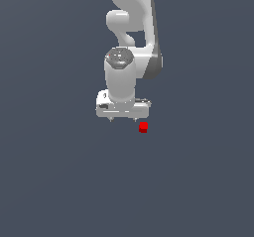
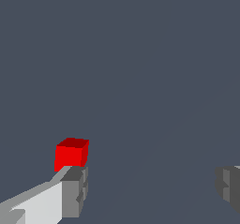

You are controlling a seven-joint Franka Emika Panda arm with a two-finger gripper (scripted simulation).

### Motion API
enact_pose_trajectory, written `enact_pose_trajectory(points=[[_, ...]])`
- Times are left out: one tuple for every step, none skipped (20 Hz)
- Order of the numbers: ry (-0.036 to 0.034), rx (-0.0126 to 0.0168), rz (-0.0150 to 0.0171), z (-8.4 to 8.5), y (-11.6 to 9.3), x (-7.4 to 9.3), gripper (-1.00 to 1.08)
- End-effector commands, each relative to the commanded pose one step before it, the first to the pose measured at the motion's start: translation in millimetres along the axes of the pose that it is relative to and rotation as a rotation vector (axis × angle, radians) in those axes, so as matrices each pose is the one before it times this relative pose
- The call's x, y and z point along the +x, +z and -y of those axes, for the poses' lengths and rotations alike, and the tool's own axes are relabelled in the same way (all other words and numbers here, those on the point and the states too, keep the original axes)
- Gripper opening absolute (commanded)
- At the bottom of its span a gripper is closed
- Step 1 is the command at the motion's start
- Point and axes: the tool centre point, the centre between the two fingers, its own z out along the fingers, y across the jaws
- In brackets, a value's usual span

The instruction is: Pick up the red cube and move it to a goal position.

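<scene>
The red cube (image 1: 143, 127) is a tiny bright red block on the flat grey floor, just below and toward the exterior view's right of my white gripper (image 1: 122, 118). In the wrist view the cube (image 2: 71, 154) lies just beyond one grey fingertip (image 2: 75, 190), outside the gap between the fingers. The other fingertip (image 2: 228, 188) stands far off at the picture's edge. The jaws are wide apart and hold nothing. The gripper (image 2: 152, 190) points down over the floor.
The white arm (image 1: 130, 37) rises behind the gripper in the exterior view. The plain dark grey floor (image 1: 59, 181) spreads all around. No goal marker shows.
</scene>
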Motion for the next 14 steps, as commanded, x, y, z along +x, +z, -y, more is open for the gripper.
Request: enact_pose_trajectory(points=[[0.0, 0.0, 0.0, -0.01, 0.0, 0.0, 1.0], [0.0, 0.0, 0.0, 0.26, 0.25, -0.08, 1.0], [0.00065, -0.00004, -0.00022, 0.4, 0.62, -0.27, 1.0], [0.00093, -0.00004, -0.0003, 0.75, 1.09, -0.44, 1.0], [0.00114, -0.00004, -0.00037, 1.15, 1.55, -0.61, 1.0], [0.00147, -0.00005, -0.00047, 1.48, 2.0, -0.78, 1.0], [0.00197, -0.00007, -0.00063, 1.71, 2.42, -0.96, 1.0], [0.00218, -0.00008, -0.0007, 2.12, 2.9, -1.13, 1.0], [0.00263, -0.0001, -0.00085, 2.4, 3.34, -1.31, 1.0], [0.00294, -0.00011, -0.00095, 2.76, 3.82, -1.48, 1.0], [0.00328, -0.00012, -0.00106, 3.11, 4.29, -1.66, 1.0], [0.00372, -0.00014, -0.0012, 3.42, 4.76, -1.83, 1.0], [0.00405, -0.00015, -0.0013, 3.8, 5.26, -2.01, 1.0], [0.00441, -0.00016, -0.00142, 4.18, 5.78, -2.18, 1.0]])
